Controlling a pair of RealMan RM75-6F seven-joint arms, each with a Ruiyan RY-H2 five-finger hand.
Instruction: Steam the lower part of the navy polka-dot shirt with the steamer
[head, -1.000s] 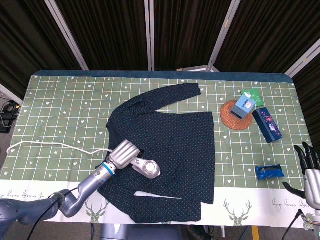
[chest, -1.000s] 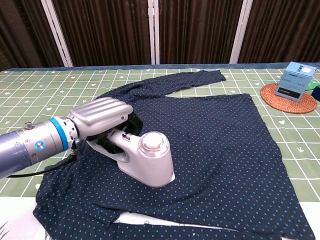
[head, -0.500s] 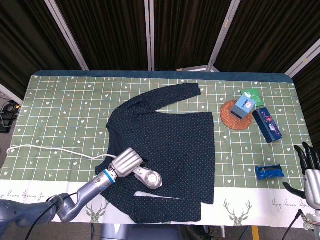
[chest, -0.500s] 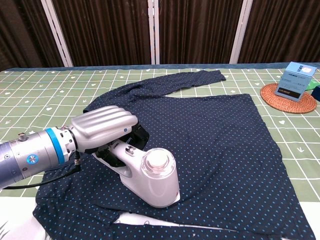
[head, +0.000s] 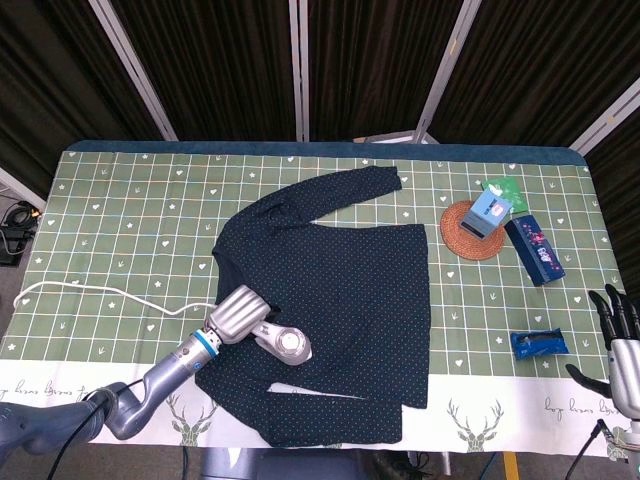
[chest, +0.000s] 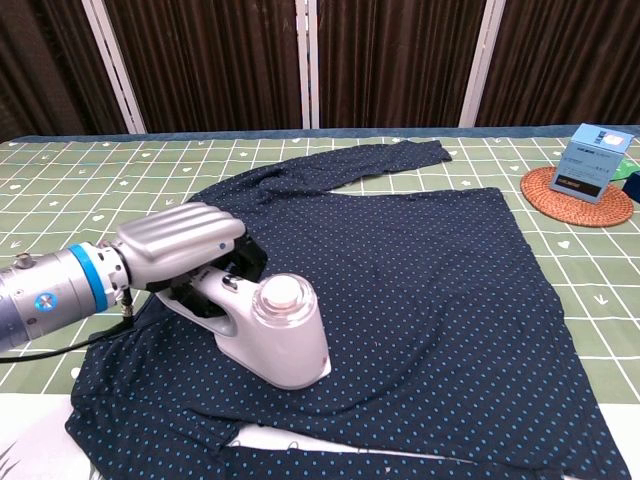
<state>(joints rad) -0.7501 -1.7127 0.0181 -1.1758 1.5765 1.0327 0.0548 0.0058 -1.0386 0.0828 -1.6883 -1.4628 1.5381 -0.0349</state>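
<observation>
Where the green checked cloth covers it: desk (head: 120, 200), stretching well beyond both hands. Spread flat on it, under and to the right of the left hand: navy polka-dot shirt (head: 350, 290), collar close to the hand, one sleeve reaching toward the far edge, the other nearest the front edge. Curled around the steamer's handle, fingers wrapped over the top: left hand (head: 234, 315). Just right of that hand, head pressed down on the lower left part of the shirt: steamer (chest: 270, 325), white, round cap facing up. Trailing away left of the hand across the desk: white cord (head: 100, 292). Low at the front right corner, well apart from everything, fingers apart and pointing up, holding nothing: right hand (head: 618, 340). Far to the right of the left hand: round woven coaster (head: 470, 232) carrying a small blue box (head: 490, 212), then a dark blue carton (head: 534, 250), and nearer the right hand a blue packet (head: 538, 344).
</observation>
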